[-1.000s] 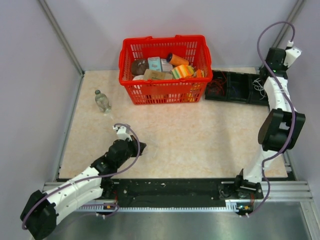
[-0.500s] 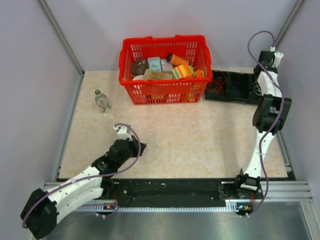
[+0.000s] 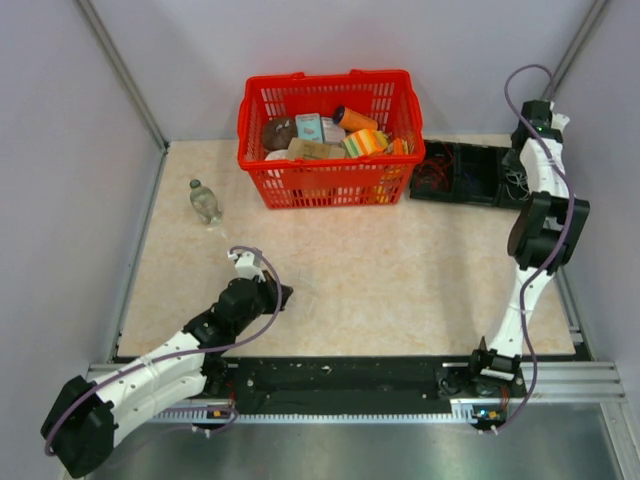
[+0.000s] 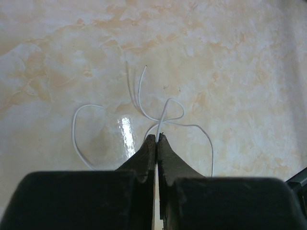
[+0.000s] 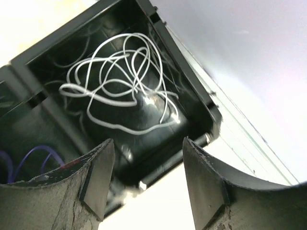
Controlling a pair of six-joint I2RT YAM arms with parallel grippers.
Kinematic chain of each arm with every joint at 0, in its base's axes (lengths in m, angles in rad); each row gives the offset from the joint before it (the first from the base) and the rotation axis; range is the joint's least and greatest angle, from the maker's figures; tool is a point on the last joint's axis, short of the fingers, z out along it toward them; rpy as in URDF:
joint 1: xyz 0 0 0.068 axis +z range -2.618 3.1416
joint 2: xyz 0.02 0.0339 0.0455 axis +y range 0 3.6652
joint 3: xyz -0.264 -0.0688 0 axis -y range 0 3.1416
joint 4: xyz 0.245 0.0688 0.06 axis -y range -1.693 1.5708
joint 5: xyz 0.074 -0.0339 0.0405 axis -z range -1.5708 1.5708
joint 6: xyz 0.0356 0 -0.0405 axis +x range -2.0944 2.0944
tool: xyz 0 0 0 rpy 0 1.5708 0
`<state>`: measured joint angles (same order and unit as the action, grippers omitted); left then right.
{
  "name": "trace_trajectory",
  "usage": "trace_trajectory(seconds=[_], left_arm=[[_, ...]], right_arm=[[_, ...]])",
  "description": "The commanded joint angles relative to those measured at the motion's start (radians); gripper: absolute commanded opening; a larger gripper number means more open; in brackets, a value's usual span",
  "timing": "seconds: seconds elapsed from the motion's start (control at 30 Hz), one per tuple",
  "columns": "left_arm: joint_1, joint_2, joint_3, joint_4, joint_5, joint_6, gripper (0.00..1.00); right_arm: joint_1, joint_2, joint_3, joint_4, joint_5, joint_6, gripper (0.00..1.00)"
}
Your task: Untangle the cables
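The right arm has swung inward and is still moving, so the right claw now hangs over the black tray just right of the red basket. It's spread wide and gripping nothing, having just let go of one of the white cables coiled below. Well in front of the basket, the left claw hasn't budged, pinched tight on a white cable lying on the desk. Count: two arms, one basket, one tray, one bottle left of the basket, and strands too tangled to number.
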<state>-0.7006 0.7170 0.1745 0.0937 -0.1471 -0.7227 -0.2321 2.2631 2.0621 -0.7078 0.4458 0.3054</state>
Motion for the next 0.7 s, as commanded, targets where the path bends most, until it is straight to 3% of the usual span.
trace_trajectory(seconds=[0.0, 0.13, 0.33, 0.57, 0.67], left_arm=[[0.001, -0.017, -0.004, 0.046, 0.003, 0.016, 0.00], [0.003, -0.014, 0.000, 0.041, 0.004, 0.016, 0.00], [0.003, 0.019, 0.019, 0.032, 0.018, 0.025, 0.00], [0.001, 0.148, 0.085, 0.060, 0.105, 0.060, 0.00], [0.001, 0.255, 0.152, 0.016, 0.118, 0.059, 0.00]], right_arm=[[0.010, -0.304, -0.057, -0.065, -0.058, 0.127, 0.59], [0.080, -0.615, -0.378, 0.005, -0.146, 0.185, 0.59], [0.250, -1.075, -0.966, 0.289, -0.416, 0.219, 0.59], [0.447, -1.241, -1.306, 0.364, -0.829, 0.126, 0.59], [0.577, -1.251, -1.401, 0.399, -0.887, 0.165, 0.59]])
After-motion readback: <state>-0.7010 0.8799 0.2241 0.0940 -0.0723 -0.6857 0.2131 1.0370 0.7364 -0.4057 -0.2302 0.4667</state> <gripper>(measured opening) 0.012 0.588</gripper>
